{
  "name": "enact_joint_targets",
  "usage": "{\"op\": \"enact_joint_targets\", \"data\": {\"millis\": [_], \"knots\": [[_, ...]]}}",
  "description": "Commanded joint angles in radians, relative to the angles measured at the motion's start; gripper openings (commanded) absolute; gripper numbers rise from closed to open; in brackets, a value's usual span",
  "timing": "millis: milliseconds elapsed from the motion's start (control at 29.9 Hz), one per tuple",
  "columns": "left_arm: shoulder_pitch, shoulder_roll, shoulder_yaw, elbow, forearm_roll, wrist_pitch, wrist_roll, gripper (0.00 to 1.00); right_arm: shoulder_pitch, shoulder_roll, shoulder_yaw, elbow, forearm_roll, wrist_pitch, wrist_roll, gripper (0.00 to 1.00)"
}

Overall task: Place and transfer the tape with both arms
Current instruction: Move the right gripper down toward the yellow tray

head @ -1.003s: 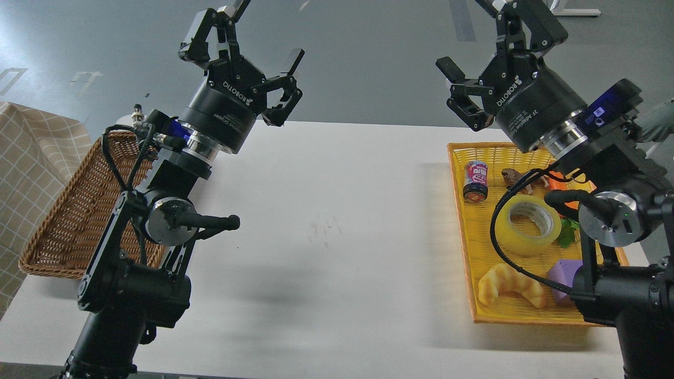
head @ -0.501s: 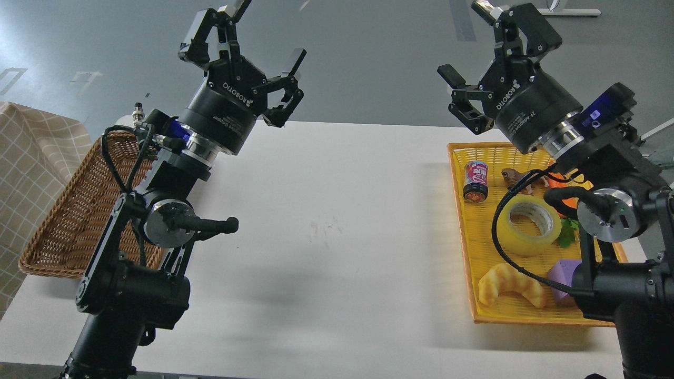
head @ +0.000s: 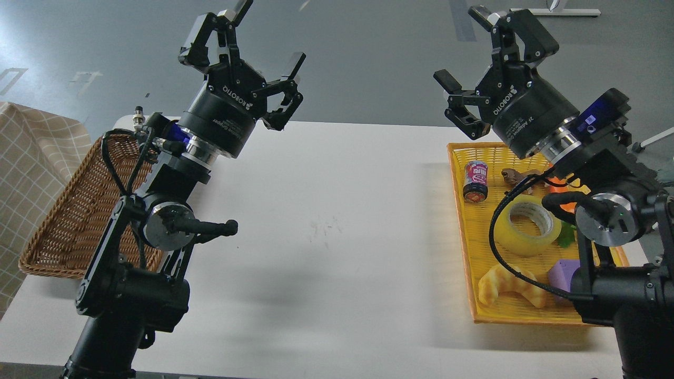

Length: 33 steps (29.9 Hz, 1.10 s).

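Note:
The tape, a wide yellow translucent roll with a whitish core, lies flat in the yellow tray at the right of the white table. My right gripper is open and empty, raised high above the tray's far end, well above and behind the tape. A black cable of the right arm crosses in front of the tape. My left gripper is open and empty, raised above the table's far left, next to the wicker basket.
The yellow tray also holds a small can, a croissant, a purple object, a brown item and orange and green pieces behind the right arm. A checked cloth lies far left. The table's front edge is near.
My right gripper has shifted slightly left and lower, with its arm following. My left gripper has barely moved. The tape has not moved.

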Motion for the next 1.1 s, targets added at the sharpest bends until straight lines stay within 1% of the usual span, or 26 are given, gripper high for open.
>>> {"op": "enact_joint_targets", "data": {"millis": [0,33,100,167,635,702,836,936,1036,1070], "knots": [[0.009,0.000,0.003,0.003,0.001,0.002,0.000,0.98,-0.008,0.000,0.011,0.002,0.004,0.058,0.011,1.00],[0.009,0.000,0.003,0.003,0.001,0.002,0.000,0.98,-0.010,0.000,0.010,0.002,0.004,0.064,0.022,1.00],[0.009,0.000,0.003,0.005,0.000,0.002,0.000,0.98,-0.024,0.000,0.011,0.002,0.004,0.069,0.065,1.00],[0.009,0.000,0.003,0.005,0.000,0.002,0.000,0.98,-0.031,0.000,0.013,0.002,0.004,0.064,0.073,1.00],[0.008,0.000,-0.001,0.014,0.005,0.014,-0.002,0.98,-0.055,0.000,0.003,0.007,0.001,0.067,0.073,1.00],[0.008,0.000,-0.003,0.014,0.006,0.014,-0.005,0.98,-0.058,0.000,0.000,0.015,-0.002,0.069,0.073,0.98],[0.009,0.000,-0.011,0.014,0.006,0.014,-0.006,0.98,-0.058,0.000,0.003,0.013,-0.017,0.069,0.073,0.98],[0.019,0.000,-0.023,0.012,0.008,0.014,-0.006,0.98,-0.047,0.000,0.003,0.015,-0.119,0.066,0.070,0.95],[0.020,0.000,-0.034,0.011,0.008,0.014,-0.006,0.98,-0.036,-0.102,-0.001,0.015,-0.248,0.066,0.065,0.95],[0.020,0.000,-0.035,0.012,0.008,0.012,-0.006,0.98,-0.025,-0.164,-0.003,0.013,-0.299,0.066,0.062,0.95]]}}
